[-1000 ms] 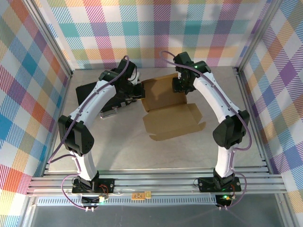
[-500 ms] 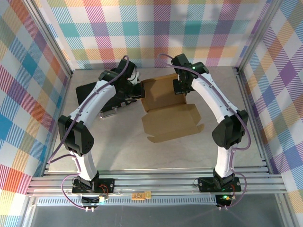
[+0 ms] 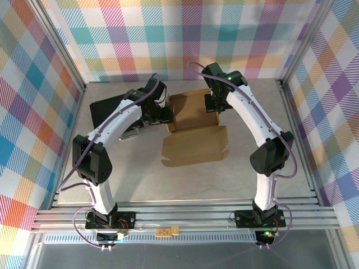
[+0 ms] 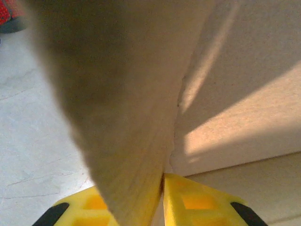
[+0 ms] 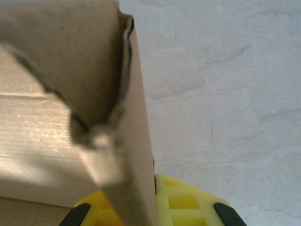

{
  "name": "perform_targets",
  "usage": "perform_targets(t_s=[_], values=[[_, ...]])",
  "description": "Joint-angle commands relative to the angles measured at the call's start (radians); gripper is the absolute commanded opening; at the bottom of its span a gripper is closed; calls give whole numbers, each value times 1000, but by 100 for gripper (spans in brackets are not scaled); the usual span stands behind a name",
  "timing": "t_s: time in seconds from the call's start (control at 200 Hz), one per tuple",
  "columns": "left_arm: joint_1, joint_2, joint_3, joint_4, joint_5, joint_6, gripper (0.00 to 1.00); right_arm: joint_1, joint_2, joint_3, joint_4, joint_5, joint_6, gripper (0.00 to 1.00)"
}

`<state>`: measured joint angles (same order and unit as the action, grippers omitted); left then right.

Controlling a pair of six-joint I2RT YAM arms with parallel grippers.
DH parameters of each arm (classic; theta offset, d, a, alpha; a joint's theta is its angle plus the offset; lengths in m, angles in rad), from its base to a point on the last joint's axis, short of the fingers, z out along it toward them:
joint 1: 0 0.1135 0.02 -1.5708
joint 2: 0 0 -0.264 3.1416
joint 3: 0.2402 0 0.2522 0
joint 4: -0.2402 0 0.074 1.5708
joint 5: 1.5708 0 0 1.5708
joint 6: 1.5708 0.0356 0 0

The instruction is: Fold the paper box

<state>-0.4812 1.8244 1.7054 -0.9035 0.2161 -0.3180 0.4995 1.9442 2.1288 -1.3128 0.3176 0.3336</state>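
We see the paper box [image 3: 193, 112] on the worktop [image 3: 140, 179], close to the far edge and about halfway between the left and right edges. It is plain brown cardboard. Its far part has low walls standing up. A big flat flap [image 3: 193, 147] lies open on the worktop and reaches toward the middle.

The left arm [image 3: 114, 124] reaches in to the box's left wall. From the left wrist, a brown cardboard wall [image 4: 127, 117] runs up between the two yellow fingers [image 4: 193, 202] — the left jaws are partly open around it. Pale grey worktop shows to the left of that wall. To the right is the inside of the box, with a stripe of light across it.

The right arm [image 3: 253, 116] reaches over to the box's right wall. From the right wrist, a cardboard side wall [image 5: 138, 141] stands between that arm's yellow fingers [image 5: 181, 202] — the right jaws are closed on it. The top corner of this wall looks bent and a bit crumpled. The box floor is on its left and bare worktop on its right.

A black case [image 3: 104, 106] lies near the far left corner, to the left of the box and partly under the left arm. A small red thing [image 4: 5, 10] shows in the top corner of the left wrist view; we cannot tell what it is.
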Motion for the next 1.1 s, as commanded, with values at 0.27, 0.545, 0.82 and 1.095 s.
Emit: perform_targets(t_s=[0.27, 0.545, 0.82, 1.095], values=[[-13, -38, -175, 208, -87, 0, 0, 13, -3, -26, 4, -98, 22, 0], [-12, -68, -196, 236, -160, -6, 0, 13, -16, -62, 14, -132, -8, 0], [33, -94, -274, 338, -92, -32, 28, 10, -21, -95, 32, -171, -22, 0], [66, -81, -300, 399, -58, -24, 27, 10, -16, -102, 34, -200, -30, 0]])
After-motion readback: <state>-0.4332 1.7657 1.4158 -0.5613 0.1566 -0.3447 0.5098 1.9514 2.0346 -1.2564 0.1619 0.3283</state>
